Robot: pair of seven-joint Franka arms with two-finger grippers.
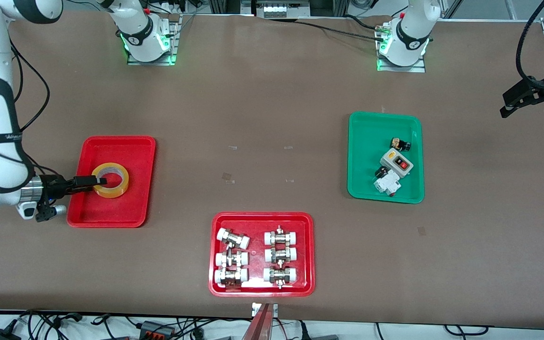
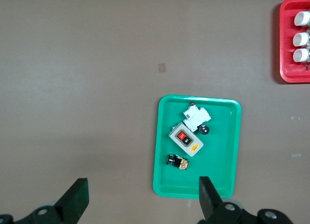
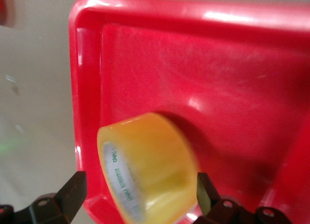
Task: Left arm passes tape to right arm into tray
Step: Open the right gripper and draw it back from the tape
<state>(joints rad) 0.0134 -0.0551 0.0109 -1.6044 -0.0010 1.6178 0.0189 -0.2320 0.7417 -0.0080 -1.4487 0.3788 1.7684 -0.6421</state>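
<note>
The tape (image 1: pixel 123 179), a yellowish roll, leans on its edge in the plain red tray (image 1: pixel 111 151) toward the right arm's end of the table. My right gripper (image 1: pixel 97 180) is low over the tray, with its fingers reaching onto the roll. In the right wrist view the tape (image 3: pixel 150 156) sits between the spread fingers of the right gripper (image 3: pixel 139 187) on the red tray (image 3: pixel 218 79). The jaws are open, with a gap at one side. My left gripper (image 1: pixel 526 111) is open and empty, up over the table at the left arm's end; it waits. It also shows in the left wrist view (image 2: pixel 143 192).
A green tray (image 1: pixel 366 137) with a switch box and small electrical parts lies toward the left arm's end; it also shows in the left wrist view (image 2: pixel 227 151). A red tray (image 1: pixel 307 255) with several pipe fittings sits near the front camera edge.
</note>
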